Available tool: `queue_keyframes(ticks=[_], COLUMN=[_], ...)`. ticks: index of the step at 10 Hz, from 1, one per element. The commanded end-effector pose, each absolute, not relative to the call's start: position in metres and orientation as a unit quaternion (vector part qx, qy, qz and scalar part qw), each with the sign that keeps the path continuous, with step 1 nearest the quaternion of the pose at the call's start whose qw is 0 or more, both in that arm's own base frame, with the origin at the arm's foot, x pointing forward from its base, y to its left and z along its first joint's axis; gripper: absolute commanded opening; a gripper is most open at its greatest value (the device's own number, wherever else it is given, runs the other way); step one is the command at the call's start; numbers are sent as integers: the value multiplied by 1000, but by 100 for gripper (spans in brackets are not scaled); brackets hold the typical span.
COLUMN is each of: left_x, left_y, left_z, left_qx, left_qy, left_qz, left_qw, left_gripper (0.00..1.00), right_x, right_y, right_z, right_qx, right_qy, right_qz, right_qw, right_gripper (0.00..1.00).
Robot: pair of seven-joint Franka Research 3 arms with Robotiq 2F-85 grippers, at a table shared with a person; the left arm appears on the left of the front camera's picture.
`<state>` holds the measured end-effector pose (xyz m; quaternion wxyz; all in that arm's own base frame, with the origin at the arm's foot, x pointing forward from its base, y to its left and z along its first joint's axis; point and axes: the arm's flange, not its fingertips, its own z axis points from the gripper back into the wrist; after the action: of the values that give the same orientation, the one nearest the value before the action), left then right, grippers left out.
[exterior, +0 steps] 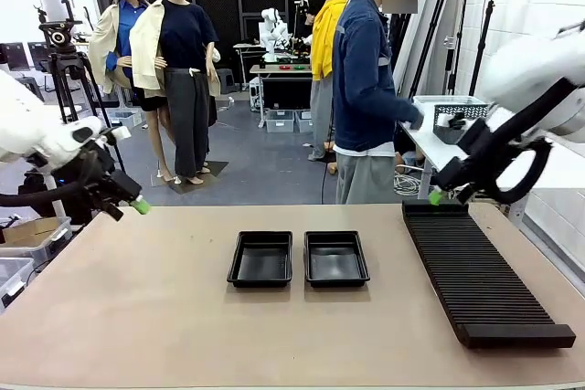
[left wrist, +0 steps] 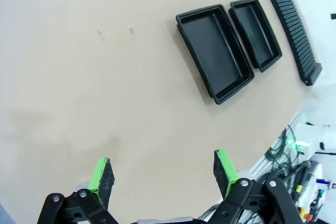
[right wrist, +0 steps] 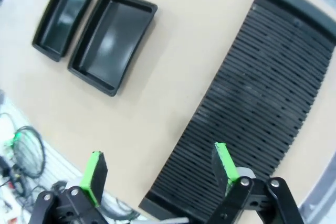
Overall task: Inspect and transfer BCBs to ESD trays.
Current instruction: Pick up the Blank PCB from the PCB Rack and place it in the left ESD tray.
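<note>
Black ribbed rack [exterior: 484, 271] right of ESD trays [exterior: 262, 264]; person [exterior: 366, 89] beyond.

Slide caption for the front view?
Left gripper and right gripper open above table; two empty trays centre, rack at right.

Bright, even indoor light.
Front view is sharp, with soft glare on the black trays [exterior: 261, 262]. Both wrist views curve at the edges; the right one is a little blurred.
</note>
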<state>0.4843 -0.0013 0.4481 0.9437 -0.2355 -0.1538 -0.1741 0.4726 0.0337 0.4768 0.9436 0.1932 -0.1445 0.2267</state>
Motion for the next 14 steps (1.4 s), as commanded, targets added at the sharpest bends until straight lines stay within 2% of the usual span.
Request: queue_keyframes(ticks=[1,4,7,10,14], left_x=[483,467,471,471,467], left_y=[34,95,142,163,169], left_z=[453,458,437,425,423], left_qx=[-302,-386,-495,-551,-568], left_qy=[-176,-238,-256,-274,-284], left_qz=[-158,-117,-97,-78,-94], left_qw=[923,884,825,784,767], left_gripper=[100,100,100,100,100], right_x=[478,463,448,431,429], right_y=[-11,-85,-142,-174,-188], right_z=[479,477,464,447,428], right_qx=[277,404,521,585,627], right_qy=[-142,-165,-195,-219,-216], right_qz=[193,134,72,44,38], right_qw=[930,890,828,780,748], right_gripper=[100,100,100,100,100])
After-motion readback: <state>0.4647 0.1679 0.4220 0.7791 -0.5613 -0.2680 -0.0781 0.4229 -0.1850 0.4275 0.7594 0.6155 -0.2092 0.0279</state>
